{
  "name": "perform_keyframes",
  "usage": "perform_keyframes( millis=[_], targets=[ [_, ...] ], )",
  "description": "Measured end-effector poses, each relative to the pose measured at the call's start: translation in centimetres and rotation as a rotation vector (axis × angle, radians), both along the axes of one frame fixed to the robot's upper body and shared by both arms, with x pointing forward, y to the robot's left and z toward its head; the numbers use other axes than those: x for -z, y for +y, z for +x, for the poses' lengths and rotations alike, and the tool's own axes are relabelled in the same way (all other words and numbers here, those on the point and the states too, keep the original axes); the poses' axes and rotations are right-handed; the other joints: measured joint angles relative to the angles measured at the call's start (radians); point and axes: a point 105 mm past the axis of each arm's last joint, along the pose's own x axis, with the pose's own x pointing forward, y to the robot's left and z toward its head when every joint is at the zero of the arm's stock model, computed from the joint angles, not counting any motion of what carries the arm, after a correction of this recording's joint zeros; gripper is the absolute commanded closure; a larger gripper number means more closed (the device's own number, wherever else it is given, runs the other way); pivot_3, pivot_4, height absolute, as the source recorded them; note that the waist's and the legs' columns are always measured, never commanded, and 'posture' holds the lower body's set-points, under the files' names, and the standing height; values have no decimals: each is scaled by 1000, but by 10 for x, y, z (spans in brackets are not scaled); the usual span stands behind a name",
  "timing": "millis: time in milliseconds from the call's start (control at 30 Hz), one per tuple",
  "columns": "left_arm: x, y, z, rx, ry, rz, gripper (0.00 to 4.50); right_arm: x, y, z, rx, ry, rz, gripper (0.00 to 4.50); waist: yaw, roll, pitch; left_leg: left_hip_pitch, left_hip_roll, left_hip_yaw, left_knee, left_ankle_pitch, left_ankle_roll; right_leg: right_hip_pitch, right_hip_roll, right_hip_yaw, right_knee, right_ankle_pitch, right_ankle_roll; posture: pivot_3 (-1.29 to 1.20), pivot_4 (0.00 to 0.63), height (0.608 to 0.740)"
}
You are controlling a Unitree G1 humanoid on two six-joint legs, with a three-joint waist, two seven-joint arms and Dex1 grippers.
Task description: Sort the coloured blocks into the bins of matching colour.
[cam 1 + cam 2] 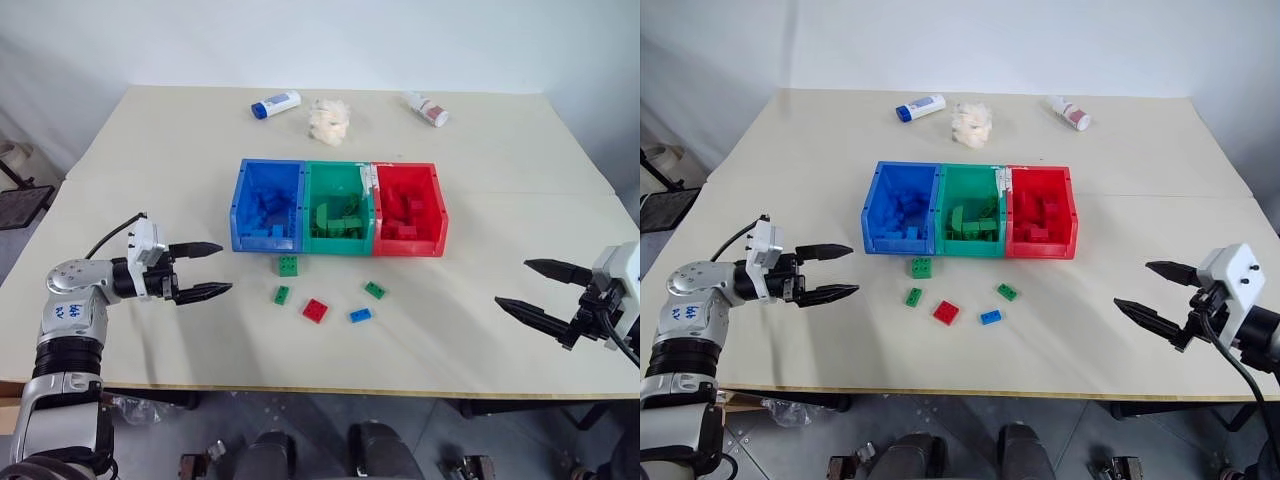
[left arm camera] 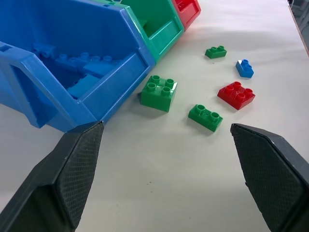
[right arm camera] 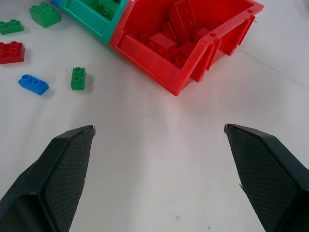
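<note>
Five loose blocks lay on the bare table (image 1: 500, 140) just in front of the three joined bins: a square green block (image 1: 288, 265) nearest the front wall where the blue bin (image 1: 266, 205) met the green bin (image 1: 339, 208), a small green block (image 1: 282, 294) just nearer the front edge of the table, a red block (image 1: 315, 310) beside that, a small blue block (image 1: 360, 315) further toward the right edge, and another small green block (image 1: 375, 290) in front of the red bin (image 1: 410, 209). None of the five touched another or a bin. The bins stood side by side near the middle of the table, blue toward the left edge, green in the centre, red toward the right edge, and each already held several blocks of its own colour. The left gripper (image 1: 214, 270) hovered over the table near the left edge, pointing toward the blocks, its two black fingers spread wide with nothing between them. The right gripper (image 1: 527, 285) hovered near the right edge, pointing inward, its fingers likewise parted and empty. Along the far edge of the table lay a white bottle with a blue cap (image 1: 275, 104), a whitish wad of tissue (image 1: 328, 120) and a white bottle with a reddish label (image 1: 428, 109), all well apart from the bins.
</note>
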Motion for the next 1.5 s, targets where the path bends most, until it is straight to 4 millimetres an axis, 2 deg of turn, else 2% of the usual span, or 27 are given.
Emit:
perform_keyframes(
  millis=[367, 533, 700, 833, 967, 1100, 1233, 1367, 1500],
  targets=[
    [2, -2, 11, -73, 31, 31, 35, -3, -2, 4, 28, -9, 5, 0, 0, 0, 0, 0, 0, 0, 1, 0, 0, 0, 0, 0, 0, 0, 0, 0, 150, 740],
    [5, -11, 6, -23, 66, 51, 35, 0, -6, 4, 57, 3, -34, 0, 1, 0, 0, 0, 0, 0, 1, 0, 0, 0, 0, 0, 0, 0, 0, 0, 150, 740],
    [2, -21, 0, 57, 56, 13, 35, 10, -25, -17, 109, 102, -106, 0, 18, 0, 0, 0, -1, 1, 1, -1, 2, 0, 0, 0, 0, 0, 0, 0, 150, 740],
    [-2, -29, -5, 129, 18, -28, 35, -5, -40, -37, 158, 103, -165, 0, 23, 0, 0, -1, -1, 1, 2, -2, 3, 1, 0, 0, -1, 1, 1, 0, 150, 740],
    [-8, -34, -11, 197, -18, -97, 35, -12, -45, -59, 180, 139, -211, 0, 23, 0, 0, 0, -1, 1, 2, -2, 3, 2, 0, 1, -2, 1, 1, 0, 150, 740],
    [-12, -37, -11, 208, -57, -147, 35, -12, -43, -64, 173, 158, -216, 0, 16, 0, 0, 0, 0, 3, 3, -2, 3, 2, 0, 2, -2, 1, 2, 0, 150, 740],
    [-12, -39, -12, 216, -107, -140, 35, -14, -26, -60, 132, 156, -204, 0, 18, 0, 0, 0, 0, 2, 4, -2, 3, 2, 0, 2, -1, 1, 2, 0, 150, 740],
    [-4, -44, -21, 241, -93, -152, 35, -6, 12, -49, 8, 192, -224, 0, 17, 0, 0, 0, 0, 2, 5, -2, 3, 2, 0, 2, -2, 1, 2, 0, 150, 740],
    [-5, -45, -26, 254, -98, -163, 35, 1, 47, -34, -85, 192, -228, 0, 20, 0, 0, 0, 0, 1, 7, -2, 3, 2, 0, 1, -3, 1, 2, 0, 150, 740]
  ],
)
